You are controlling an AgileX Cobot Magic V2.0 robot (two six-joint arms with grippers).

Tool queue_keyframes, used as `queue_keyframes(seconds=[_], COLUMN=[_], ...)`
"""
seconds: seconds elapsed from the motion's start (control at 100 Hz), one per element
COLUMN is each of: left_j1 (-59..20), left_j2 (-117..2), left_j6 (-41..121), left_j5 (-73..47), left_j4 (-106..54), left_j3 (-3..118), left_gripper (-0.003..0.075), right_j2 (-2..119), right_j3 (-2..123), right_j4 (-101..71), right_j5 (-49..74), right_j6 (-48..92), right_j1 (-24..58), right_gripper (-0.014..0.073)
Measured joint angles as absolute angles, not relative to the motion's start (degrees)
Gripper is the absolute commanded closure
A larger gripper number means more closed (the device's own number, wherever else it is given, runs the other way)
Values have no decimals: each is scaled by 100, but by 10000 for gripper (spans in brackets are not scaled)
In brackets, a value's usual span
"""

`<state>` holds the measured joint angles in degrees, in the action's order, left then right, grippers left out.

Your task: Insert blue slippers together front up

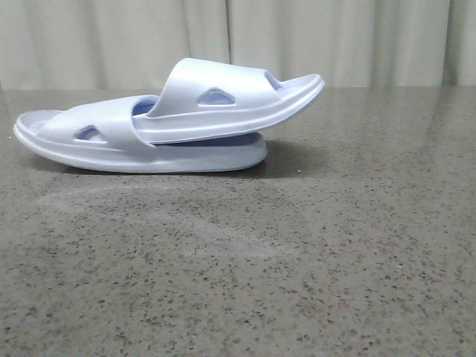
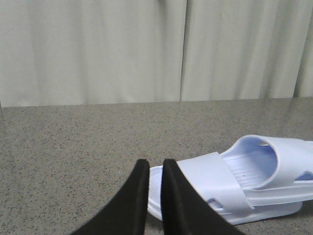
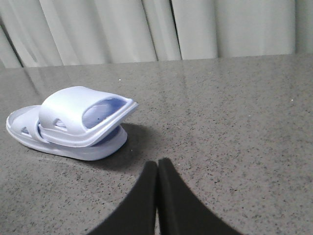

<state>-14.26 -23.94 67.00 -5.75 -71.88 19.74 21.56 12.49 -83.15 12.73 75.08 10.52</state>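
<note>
While the grey speckled table [image 1: 245,282] spreads wide around them, we find the blue slippers [image 1: 171,126] lying on it toward its far edge, close before the pale curtain [image 1: 238,37]. They are already nested: the upper slipper [image 1: 223,97] has one end pushed under the strap of the lower slipper [image 1: 141,152], and its other end juts out and tilts up beyond the lower sole.

We judge the main risk to be that raised end. It rests only on the lower footbed and the strap's hold, so a nudge from either arm could lever it out or twist the pair apart.

Near the slippers we see nothing else on the table, and nothing stands between them and the arms. The left gripper [image 2: 155,196] sits just beside the strap end of the lower slipper, its fingers nearly together with a thin gap and nothing between them. The right gripper [image 3: 157,196] hangs apart from the pair, on the side of the tilted end, pressed closed and empty.
</note>
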Motion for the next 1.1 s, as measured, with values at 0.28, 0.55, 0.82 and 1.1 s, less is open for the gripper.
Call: queue_keyframes(seconds=[0.28, 0.55, 0.82, 1.1], left_j1=[-1426, -1426, -1426, -1420], left_j2=[-2362, -2362, -2362, -2294], left_j6=[6700, 6700, 6700, 4856], left_j5=[-544, -544, -544, 179], left_j4=[-7383, -7389, -7396, -6546], left_j3=[1974, 1974, 1974, 1593], left_gripper=[705, 705, 705, 705], right_j2=[2127, 2127, 2127, 2127], right_j3=[1185, 1185, 1185, 1185], right_j4=[-8326, -8326, -8326, -8326], right_j5=[1318, 1330, 1330, 1330], right_j6=[7508, 7508, 7508, 7508], right_j1=[1052, 1052, 1052, 1052], right_gripper=[673, 673, 673, 673])
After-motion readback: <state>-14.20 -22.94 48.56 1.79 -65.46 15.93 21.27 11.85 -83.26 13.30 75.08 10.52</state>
